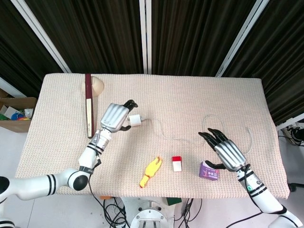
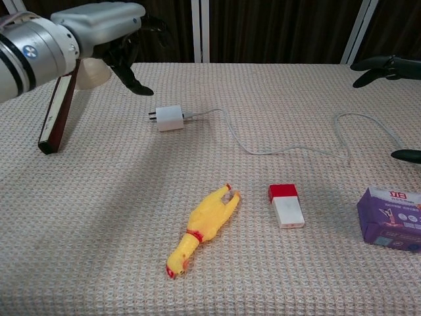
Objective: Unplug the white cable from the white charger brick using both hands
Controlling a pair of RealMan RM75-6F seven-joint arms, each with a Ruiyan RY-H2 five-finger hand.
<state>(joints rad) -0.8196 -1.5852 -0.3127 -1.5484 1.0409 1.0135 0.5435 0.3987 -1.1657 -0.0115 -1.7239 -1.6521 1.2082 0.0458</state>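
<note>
At the far left of the table [image 1: 57, 95] a dark red flat case [image 2: 55, 105] leans beside a beige dome-shaped object [image 1: 97, 85]. The left hand [image 1: 114, 117] hovers just beside the white charger brick [image 2: 169, 118], fingers spread and holding nothing, its thumb near the brick's left side. The brick lies flat on the woven tablecloth with the white cable [image 2: 283, 150] plugged into its right end; the cable trails rightward and loops near the right edge. Nearer the front lie a yellow rubber chicken [image 2: 203, 227] and a red-and-white small box [image 2: 285, 205]. The right hand [image 1: 226, 151] is open, fingers apart, above a purple box [image 2: 392, 218], grasping nothing.
</note>
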